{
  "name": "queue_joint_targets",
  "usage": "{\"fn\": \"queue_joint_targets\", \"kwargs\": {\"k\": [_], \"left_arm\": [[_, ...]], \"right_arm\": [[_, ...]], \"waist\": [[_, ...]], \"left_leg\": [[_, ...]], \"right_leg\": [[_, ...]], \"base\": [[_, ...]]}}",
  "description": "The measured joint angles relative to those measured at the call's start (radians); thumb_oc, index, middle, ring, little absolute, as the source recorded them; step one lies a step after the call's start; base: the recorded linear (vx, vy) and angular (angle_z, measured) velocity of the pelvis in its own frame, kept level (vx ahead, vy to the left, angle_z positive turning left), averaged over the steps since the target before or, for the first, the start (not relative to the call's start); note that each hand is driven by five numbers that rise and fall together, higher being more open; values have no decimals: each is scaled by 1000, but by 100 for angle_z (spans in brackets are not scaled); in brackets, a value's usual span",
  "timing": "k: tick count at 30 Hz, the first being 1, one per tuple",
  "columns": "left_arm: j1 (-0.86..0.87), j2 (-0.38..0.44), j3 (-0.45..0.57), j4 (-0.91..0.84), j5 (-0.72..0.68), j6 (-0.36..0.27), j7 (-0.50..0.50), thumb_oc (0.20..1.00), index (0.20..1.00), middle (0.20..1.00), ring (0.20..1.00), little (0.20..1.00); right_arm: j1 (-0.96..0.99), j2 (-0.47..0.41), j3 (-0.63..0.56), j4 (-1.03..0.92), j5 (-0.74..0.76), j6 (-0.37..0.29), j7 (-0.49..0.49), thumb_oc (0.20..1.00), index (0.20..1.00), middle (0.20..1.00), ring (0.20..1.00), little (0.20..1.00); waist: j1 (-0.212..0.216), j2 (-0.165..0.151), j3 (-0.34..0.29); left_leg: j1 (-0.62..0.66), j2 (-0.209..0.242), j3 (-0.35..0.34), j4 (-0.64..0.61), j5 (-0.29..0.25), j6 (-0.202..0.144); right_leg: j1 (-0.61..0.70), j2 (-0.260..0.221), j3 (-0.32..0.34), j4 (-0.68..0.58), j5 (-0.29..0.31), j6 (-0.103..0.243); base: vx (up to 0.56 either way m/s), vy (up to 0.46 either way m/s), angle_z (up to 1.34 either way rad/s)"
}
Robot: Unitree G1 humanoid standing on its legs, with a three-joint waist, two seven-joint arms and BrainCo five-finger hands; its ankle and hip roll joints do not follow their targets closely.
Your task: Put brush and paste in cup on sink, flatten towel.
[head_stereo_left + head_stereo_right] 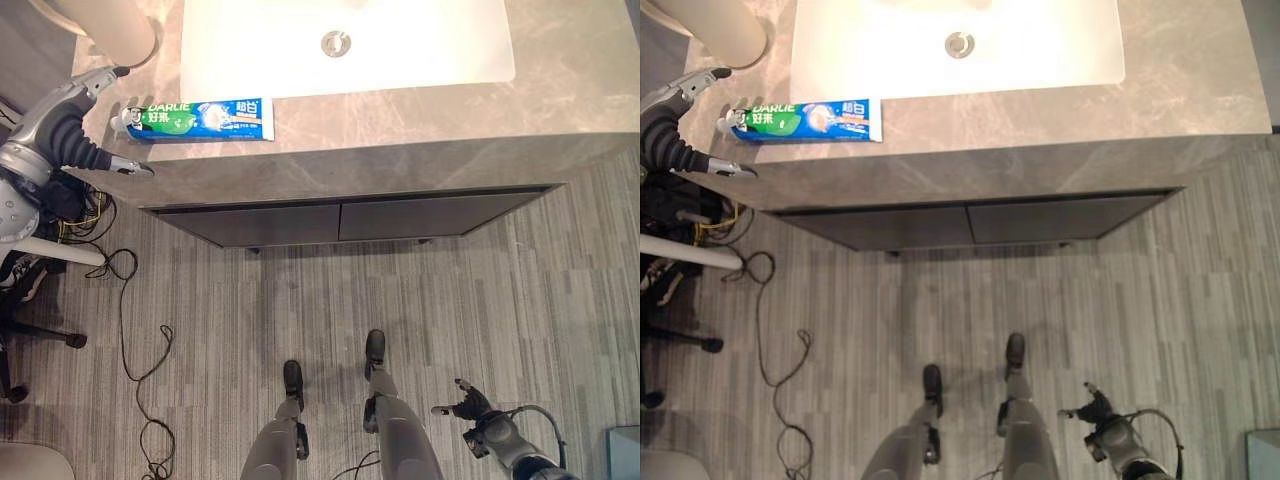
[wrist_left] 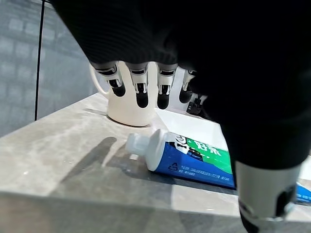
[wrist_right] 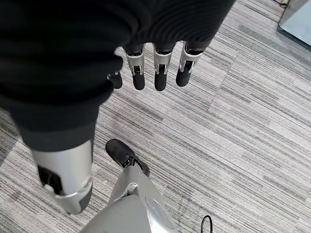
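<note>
A blue and green toothpaste tube [image 1: 200, 119] lies on the grey marble counter [image 1: 420, 115], just in front of the white basin [image 1: 345, 45], with its white cap [image 2: 146, 145] pointing left. A white cup [image 2: 129, 104] stands behind the cap, near the counter's left end. My left hand [image 1: 75, 130] hovers open at the counter's left end, its fingers [image 2: 141, 87] straight and near the cup and its thumb [image 1: 130, 166] spread toward the counter's front edge, touching nothing. My right hand [image 1: 470, 408] hangs open low at my right side over the floor.
Dark cabinet fronts [image 1: 340, 220] run under the counter. A curved white object [image 1: 110, 25] sits at the counter's far left corner. White chair parts [image 1: 50, 250] stand to the left of the counter. The floor is grey striped carpet [image 1: 480, 300].
</note>
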Motion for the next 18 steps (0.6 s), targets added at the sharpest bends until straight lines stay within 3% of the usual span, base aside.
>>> {"fn": "queue_joint_targets", "kwargs": {"k": [18], "left_arm": [[15, -39, 4, -9, -2, 1, 9, 1000, 1000, 1000, 1000, 1000]], "right_arm": [[0, -3, -1, 3, 0, 0, -4, 1000, 1000, 1000, 1000, 1000]], "waist": [[-19, -3, -2]], "left_leg": [[2, 3, 9, 0, 0, 0]], "right_leg": [[-3, 6, 10, 0, 2, -2]], "base": [[1, 0, 0]]}}
